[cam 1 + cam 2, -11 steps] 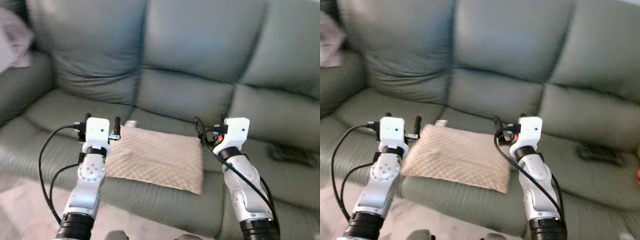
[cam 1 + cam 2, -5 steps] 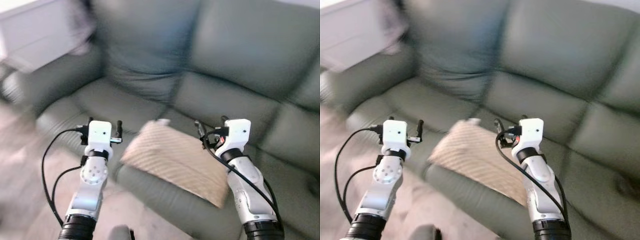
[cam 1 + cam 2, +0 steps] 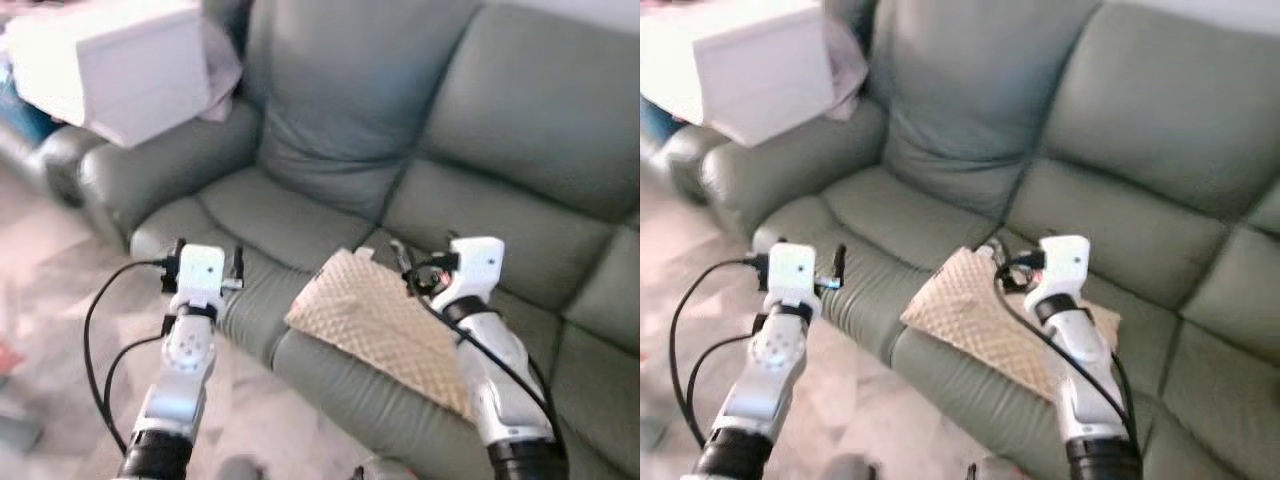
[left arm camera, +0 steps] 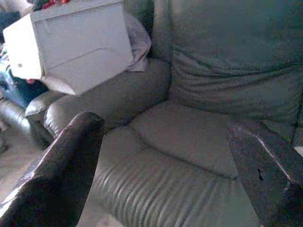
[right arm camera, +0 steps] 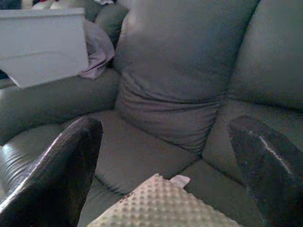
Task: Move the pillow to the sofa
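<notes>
A beige, dimpled pillow (image 3: 375,325) lies flat on the grey-green sofa (image 3: 330,130), across the front edge of a seat cushion. My right gripper (image 3: 424,243) hovers open just above the pillow's far edge, holding nothing. The pillow's corner (image 5: 161,208) shows below the fingers in the right wrist view. My left gripper (image 3: 209,248) is open and empty, to the left of the pillow and apart from it, over the front of the end seat cushion (image 4: 189,137).
A white box (image 3: 130,65) rests on the sofa's left arm (image 3: 150,165), with a pinkish cloth (image 3: 225,70) behind it. Pale floor (image 3: 50,300) lies left of and in front of the sofa.
The whole picture has swung, so the camera turned left; the sofa arm and white box came into view. The pillow stays on the seat. Both grippers stay open.
</notes>
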### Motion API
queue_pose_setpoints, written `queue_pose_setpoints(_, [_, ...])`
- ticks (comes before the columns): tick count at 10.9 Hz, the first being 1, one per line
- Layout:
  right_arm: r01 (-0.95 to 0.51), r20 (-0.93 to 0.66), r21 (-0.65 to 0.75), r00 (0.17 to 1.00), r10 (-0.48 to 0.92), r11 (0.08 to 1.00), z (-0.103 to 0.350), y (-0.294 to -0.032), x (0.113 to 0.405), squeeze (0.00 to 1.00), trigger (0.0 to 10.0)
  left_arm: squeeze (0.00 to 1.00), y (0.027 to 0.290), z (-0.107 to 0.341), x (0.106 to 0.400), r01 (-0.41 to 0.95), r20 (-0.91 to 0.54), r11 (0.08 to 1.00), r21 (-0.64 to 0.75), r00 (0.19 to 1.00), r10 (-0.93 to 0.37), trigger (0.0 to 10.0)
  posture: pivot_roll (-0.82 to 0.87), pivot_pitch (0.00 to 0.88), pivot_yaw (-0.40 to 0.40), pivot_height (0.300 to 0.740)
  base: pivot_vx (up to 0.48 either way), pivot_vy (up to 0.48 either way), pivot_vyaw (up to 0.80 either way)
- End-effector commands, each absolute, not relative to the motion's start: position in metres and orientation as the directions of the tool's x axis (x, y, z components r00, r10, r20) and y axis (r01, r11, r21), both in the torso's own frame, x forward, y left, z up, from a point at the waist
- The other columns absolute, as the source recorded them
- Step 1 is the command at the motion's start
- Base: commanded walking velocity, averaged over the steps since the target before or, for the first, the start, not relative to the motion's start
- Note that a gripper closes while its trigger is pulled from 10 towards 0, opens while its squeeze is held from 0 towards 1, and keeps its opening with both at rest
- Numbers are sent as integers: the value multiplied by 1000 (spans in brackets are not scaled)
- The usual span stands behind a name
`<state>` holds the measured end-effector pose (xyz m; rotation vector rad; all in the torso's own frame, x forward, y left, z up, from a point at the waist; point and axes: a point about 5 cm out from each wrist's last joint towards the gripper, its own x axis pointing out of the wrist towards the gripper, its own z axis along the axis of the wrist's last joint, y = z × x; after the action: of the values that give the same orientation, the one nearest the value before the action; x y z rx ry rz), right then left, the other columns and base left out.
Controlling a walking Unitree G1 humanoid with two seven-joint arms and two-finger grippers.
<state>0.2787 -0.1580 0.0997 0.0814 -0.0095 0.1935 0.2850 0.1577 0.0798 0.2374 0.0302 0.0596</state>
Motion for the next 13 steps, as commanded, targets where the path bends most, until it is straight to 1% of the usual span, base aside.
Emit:
queue_pose_setpoints(1, [-213,35,98,977,210,972,103,-151,281,0,10000,0,166,80,284,-78,-21,963,259,996,87,10000,-88,0,-33,740,0,480,0])
queue_pose_setpoints(3, [-219,43,92,976,216,971,104,-150,281,0,10000,0,165,80,285,-80,-19,961,264,996,88,10000,-85,0,-31,740,0,480,0])
queue_pose_setpoints(13, [-223,34,87,975,221,971,99,-148,280,0,10000,0,165,82,287,-99,2,953,287,995,103,10000,-72,0,-36,740,0,480,800])
